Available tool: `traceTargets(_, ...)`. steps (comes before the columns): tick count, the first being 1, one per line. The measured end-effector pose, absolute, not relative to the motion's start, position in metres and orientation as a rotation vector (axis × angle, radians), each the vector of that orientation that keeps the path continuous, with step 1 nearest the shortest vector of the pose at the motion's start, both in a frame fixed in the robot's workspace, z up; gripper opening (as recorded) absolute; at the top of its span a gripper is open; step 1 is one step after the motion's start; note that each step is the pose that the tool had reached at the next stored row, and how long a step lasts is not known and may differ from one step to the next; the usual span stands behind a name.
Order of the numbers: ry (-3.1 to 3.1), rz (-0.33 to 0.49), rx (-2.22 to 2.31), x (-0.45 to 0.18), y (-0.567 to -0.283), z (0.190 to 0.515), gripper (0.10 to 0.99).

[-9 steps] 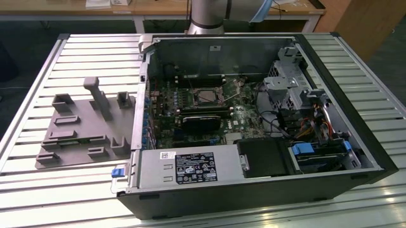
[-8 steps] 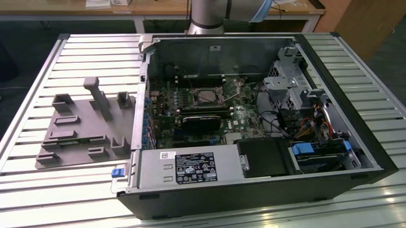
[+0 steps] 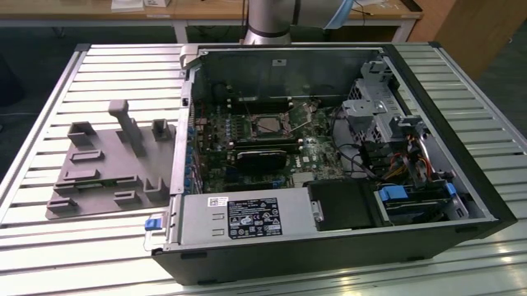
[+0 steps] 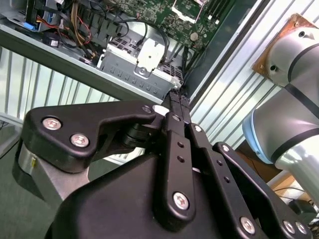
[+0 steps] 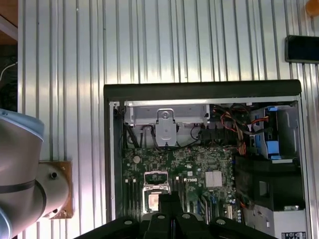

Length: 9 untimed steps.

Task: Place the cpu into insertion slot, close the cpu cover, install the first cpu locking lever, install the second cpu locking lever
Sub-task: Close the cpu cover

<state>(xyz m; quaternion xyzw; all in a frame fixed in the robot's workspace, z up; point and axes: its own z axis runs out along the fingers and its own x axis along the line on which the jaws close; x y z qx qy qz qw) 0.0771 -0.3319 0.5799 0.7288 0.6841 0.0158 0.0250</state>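
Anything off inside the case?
Nothing looks spilled or damaged. One thing stands out in the first wrist view: the cpu cover is flipped open, leaving the cpu uncovered.

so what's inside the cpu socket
A silvery-tan chip, apparently the cpu, sits in the socket. The hand covers one side of it, so its seating cannot be seen.

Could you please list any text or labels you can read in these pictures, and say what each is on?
None can be read.
Black label on the power supply: print too small.
White sticker beside it: too small.
Sticker on the case back wall: too small.
Motherboard print: too small.
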Motion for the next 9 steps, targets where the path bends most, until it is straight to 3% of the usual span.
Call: traceTargets(9, 2.116, 0.049, 2.254, 0.077, -0.334, 0.563, 0.102)
